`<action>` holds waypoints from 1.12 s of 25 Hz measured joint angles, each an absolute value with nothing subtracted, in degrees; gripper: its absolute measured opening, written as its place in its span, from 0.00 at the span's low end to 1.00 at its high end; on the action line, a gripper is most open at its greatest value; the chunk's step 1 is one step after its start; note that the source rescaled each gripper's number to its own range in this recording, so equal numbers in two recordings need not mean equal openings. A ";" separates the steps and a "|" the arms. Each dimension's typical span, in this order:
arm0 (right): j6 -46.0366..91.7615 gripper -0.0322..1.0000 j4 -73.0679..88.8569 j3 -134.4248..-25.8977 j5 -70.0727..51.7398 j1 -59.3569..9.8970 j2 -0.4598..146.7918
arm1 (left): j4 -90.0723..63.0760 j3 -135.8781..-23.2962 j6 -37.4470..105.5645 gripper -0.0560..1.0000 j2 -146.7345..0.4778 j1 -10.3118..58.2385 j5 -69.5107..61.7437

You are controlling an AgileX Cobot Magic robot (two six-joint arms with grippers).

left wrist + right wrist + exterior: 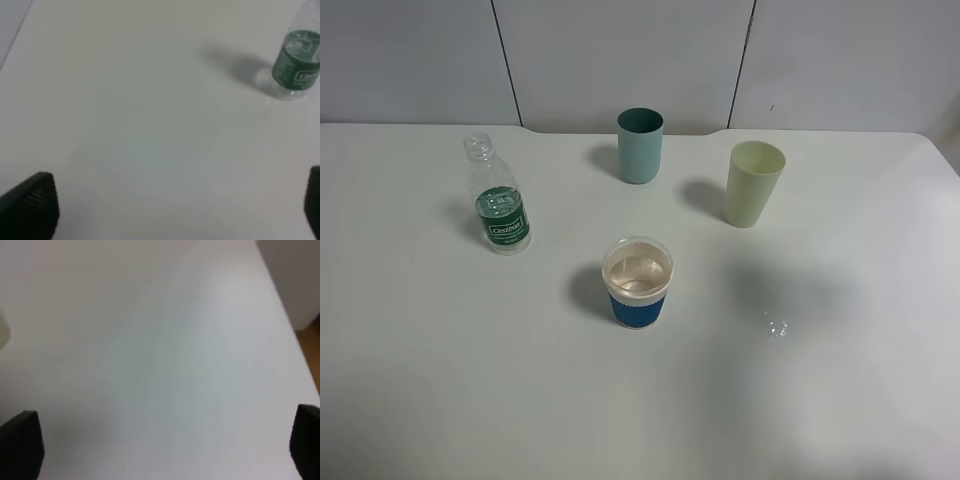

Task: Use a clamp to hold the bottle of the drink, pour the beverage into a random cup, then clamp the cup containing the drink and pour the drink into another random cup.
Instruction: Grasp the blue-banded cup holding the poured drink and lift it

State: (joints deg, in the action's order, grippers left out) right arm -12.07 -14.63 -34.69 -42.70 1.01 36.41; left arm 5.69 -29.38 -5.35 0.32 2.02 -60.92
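Your left gripper [172, 205] and right gripper [162, 442] hang spread and empty; the blue-sleeved cup [638, 290] looks filled, so clamp it and pour into the pale yellow-green cup [754, 188].

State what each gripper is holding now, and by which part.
Nothing is held. The left gripper and the right gripper both stand open and empty; the bottle stands untouched on the table.
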 joint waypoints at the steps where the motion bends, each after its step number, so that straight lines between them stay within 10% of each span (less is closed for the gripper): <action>1: -11.79 0.95 -14.68 -34.81 -40.73 -0.49 39.14 | 5.69 -29.38 -5.35 1.00 0.32 2.02 -60.92; 18: -6.71 0.95 -14.68 -35.06 -19.57 -36.81 60.89 | 5.69 -29.38 -5.35 1.00 0.32 2.02 -60.92; 28: -5.57 0.95 -12.97 -35.06 -18.55 -41.34 64.72 | 5.67 -29.38 -5.35 1.00 0.32 2.02 -60.89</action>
